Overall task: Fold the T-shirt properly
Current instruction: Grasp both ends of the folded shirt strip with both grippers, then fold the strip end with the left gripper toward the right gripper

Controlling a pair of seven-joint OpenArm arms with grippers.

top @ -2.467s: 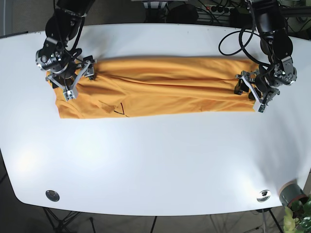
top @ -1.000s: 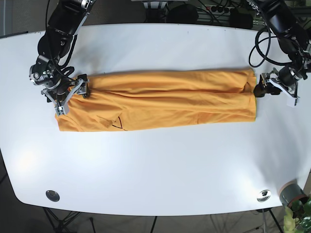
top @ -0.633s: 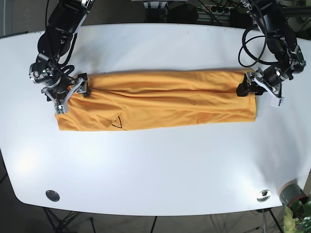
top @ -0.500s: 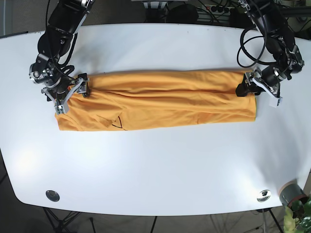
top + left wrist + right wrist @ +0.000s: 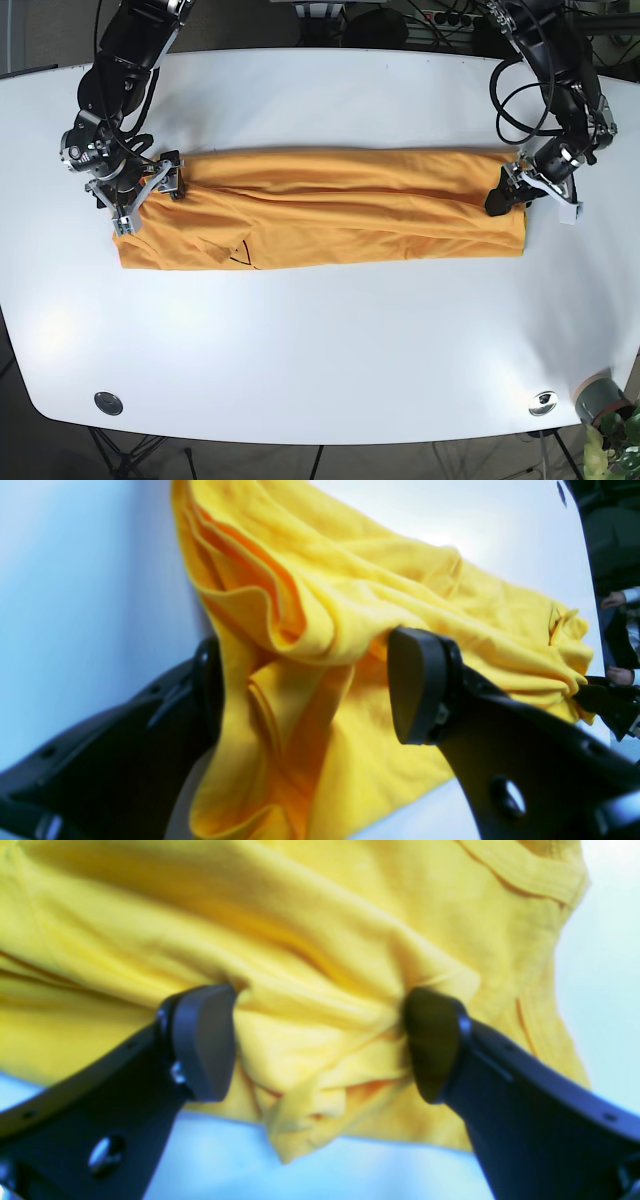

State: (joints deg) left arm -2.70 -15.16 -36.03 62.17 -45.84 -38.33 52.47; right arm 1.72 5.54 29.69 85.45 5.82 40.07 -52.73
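From wrist views, both tools wide around bunched T-shirt [image 5: 320, 645] ends, table [image 5: 320, 330]

A white bench [image 5: 330, 340] with rounded corners fills most of the base view. Two round metal fittings sit near its front edge, one at the left [image 5: 108, 403] and one at the right [image 5: 543, 403]. Off the front right corner stands a small grey pot [image 5: 598, 396] with a green plant [image 5: 618, 445] just beside it. Behind the far edge, dark cables [image 5: 440, 18] lie tangled. Thin dark stand legs [image 5: 125, 455] show beneath the front edge.
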